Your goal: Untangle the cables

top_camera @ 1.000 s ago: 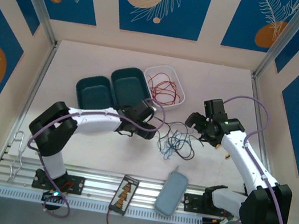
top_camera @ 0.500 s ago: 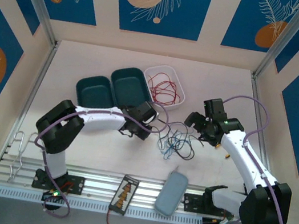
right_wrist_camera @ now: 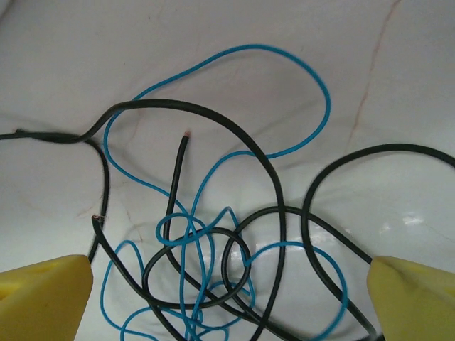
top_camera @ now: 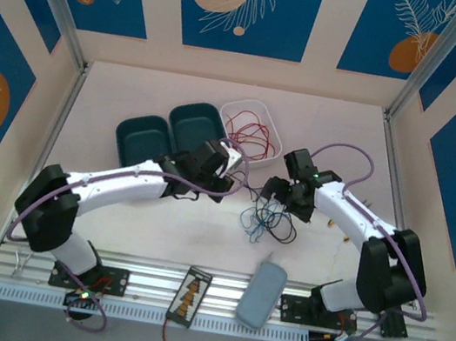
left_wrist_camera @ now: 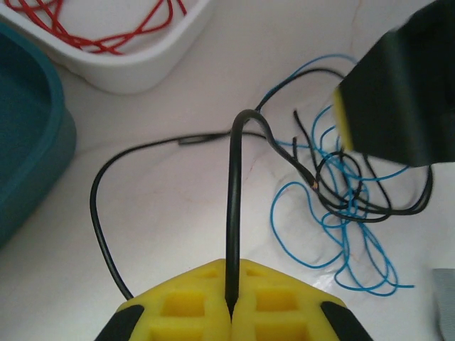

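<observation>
Top view, from above and behind 2 white robot arms: on a pale marbled surface (top_camera: 117,195), a loose tangle of thin black and blue cables (top_camera: 267,222) lies near the middle, between the arms. The left claw (top_camera: 226,179) reaches in from the left to the tangle's upper left edge. The right claw (top_camera: 275,192) hangs over the tangle's upper part. Behind them 2 dark teal plastic trays (top_camera: 141,139) sit side by side. Just to their right is a white rectangular plastic tray (top_camera: 249,102) holding thin red cables (top_camera: 248,134). A grey-blue soft pouch (top_camera: 262,293) lies at the near edge. Left wrist view: the left claw (left_wrist_camera: 231,309), with yellow pads, is pressed together on a single black cable (left_wrist_camera: 232,213). This cable rises straight out of the pads, bends over at the top and runs on into the tangle. Loops of blue cable (left_wrist_camera: 348,234) lie on the surface to the right, woven with black ones. A dark finger of the right claw, tipped in yellow, sits over the tangle at the top right. The white tray with its red cables is at the top left, and a teal tray is at the left edge. Right wrist view: the right claw (right_wrist_camera: 227,298) stands wide apart and holds nothing, its 2 yellow pads in the bottom corners. Between the pads, black and blue cables cross and loop on the surface, and 1 cut black end points upward.
</observation>
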